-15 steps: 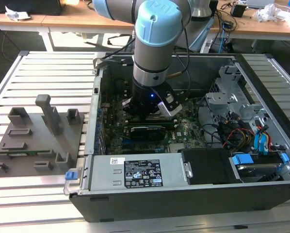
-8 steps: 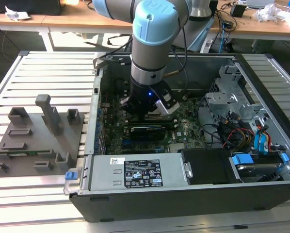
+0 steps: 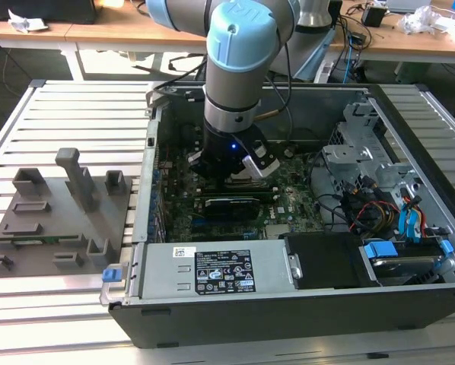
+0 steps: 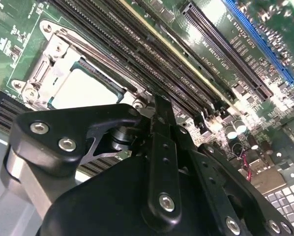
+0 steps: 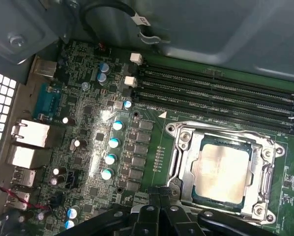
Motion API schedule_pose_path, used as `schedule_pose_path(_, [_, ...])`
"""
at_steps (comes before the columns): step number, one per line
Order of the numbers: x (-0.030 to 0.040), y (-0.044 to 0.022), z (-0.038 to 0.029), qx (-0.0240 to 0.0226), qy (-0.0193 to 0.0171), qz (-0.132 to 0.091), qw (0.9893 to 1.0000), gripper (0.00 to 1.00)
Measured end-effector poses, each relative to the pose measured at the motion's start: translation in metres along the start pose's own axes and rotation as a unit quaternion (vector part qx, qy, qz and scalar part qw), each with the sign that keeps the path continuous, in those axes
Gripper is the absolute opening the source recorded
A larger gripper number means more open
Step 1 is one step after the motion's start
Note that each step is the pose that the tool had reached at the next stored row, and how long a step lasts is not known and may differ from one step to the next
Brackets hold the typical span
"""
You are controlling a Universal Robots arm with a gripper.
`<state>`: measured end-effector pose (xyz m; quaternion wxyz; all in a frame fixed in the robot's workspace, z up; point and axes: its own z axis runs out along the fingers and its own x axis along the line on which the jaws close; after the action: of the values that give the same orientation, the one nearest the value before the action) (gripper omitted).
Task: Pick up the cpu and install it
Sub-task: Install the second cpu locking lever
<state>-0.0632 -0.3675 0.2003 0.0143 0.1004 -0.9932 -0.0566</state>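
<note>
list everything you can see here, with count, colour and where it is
cpu: one, shiny silvery top, lying in the metal socket frame on the motherboard, seen in both wrist views
socket frame: one, silver metal, around the cpu
motherboard: one, green, on the floor of the case
memory slots: about eight, black, in a row on each side of the socket
computer case: one, dark grey, open, on the slatted table
power supply: one, grey with a white label, along the case's near edge in the exterior view
fixture blocks: one grey set, on the table at the exterior view's left
slatted table: one, pale metal
arm: one, light blue and silver, reaching down into the case
tool: one, black, just beside the socket
</note>
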Motion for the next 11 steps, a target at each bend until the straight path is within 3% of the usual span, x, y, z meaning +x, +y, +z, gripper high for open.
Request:
schedule_pose_path(2, [0.0005, 0.0014, -0.0114, 0.0004, -0.0012, -0.001, 1.0, 0.11])
schedule_pose_path(3, [-0.0009, 0.0025, -0.014, 0.001, -0.0012, -0.001, 1.0, 0.11])
schedule_pose_path(4, [-0.0077, 0.0043, -0.0141, 0.0047, 0.0006, -0.001, 1.0, 0.11])
schedule_pose_path(7, [-0.0221, 0.0053, -0.0142, 0.0064, 0.0053, 0.0, 1.0, 0.11])
schedule_pose_path(8, [-0.0308, 0.0055, -0.0143, 0.0078, 0.0084, 0.0, 0.9999, 0.11])
schedule_pose_path(11, [-0.0443, 0.0076, -0.0143, 0.0129, 0.0137, 0.001, 0.9998, 0.11])
